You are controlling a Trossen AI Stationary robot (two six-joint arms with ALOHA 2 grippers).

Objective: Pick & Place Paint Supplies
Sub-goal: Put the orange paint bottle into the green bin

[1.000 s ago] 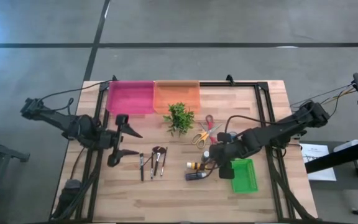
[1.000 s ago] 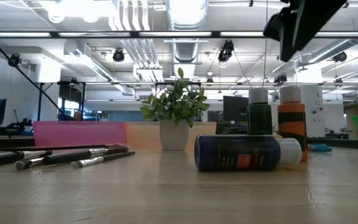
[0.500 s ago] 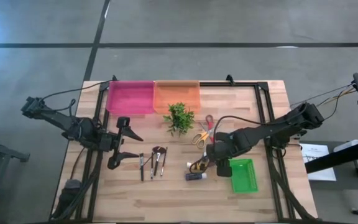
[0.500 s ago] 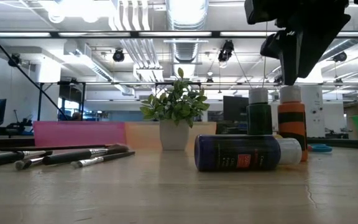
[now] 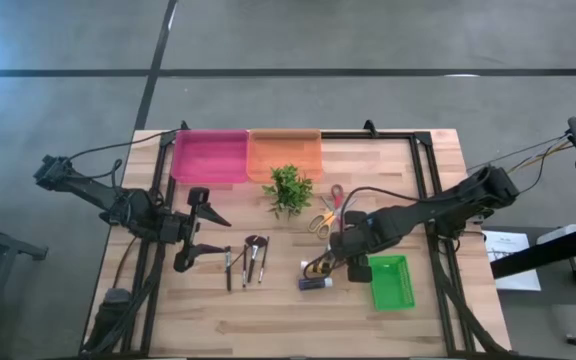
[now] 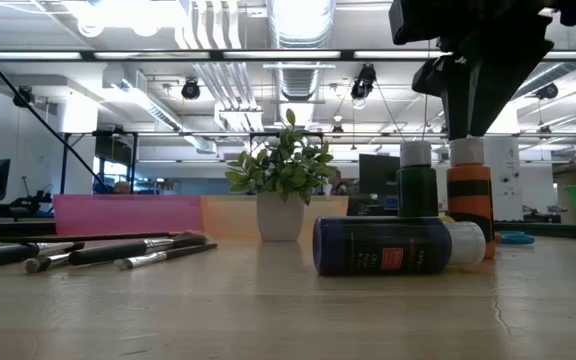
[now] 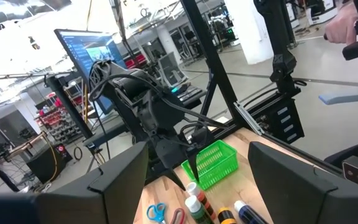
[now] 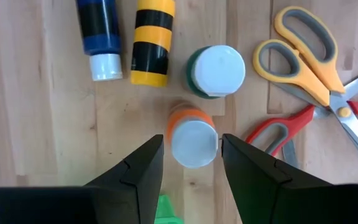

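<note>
Two bottles stand upright on the wooden table: an orange one with a white cap (image 8: pixel 194 142) (image 6: pixel 468 198) and a green one with a white cap (image 8: pixel 216 70) (image 6: pixel 417 188). A dark blue bottle (image 6: pixel 388 245) (image 8: pixel 100 34) and a yellow-and-black tube (image 8: pixel 153 40) lie on their sides beside them. Several dark-handled brushes (image 5: pixel 246 260) (image 6: pixel 98 250) lie flat at table centre. My right gripper (image 8: pixel 193 158) (image 5: pixel 345 252) is open, pointing down, its fingers on either side of the orange bottle's cap and just above it. My left gripper (image 5: pixel 220 233) (image 7: pixel 197 180) hovers open, left of the brushes.
Yellow-handled and red-handled scissors (image 8: pixel 316 74) (image 5: pixel 326 215) lie just beyond the bottles. A potted green plant (image 5: pixel 289 188) (image 6: pixel 283 190) stands at centre. Pink (image 5: pixel 210 157) and orange (image 5: pixel 285 155) bins sit at the far edge; a green basket (image 5: pixel 393 282) sits right of the bottles.
My right gripper has moved a little toward the table's left and come down over the standing bottles, ending over the orange bottle's cap. The bottles, tube and brushes have stayed where they were.
</note>
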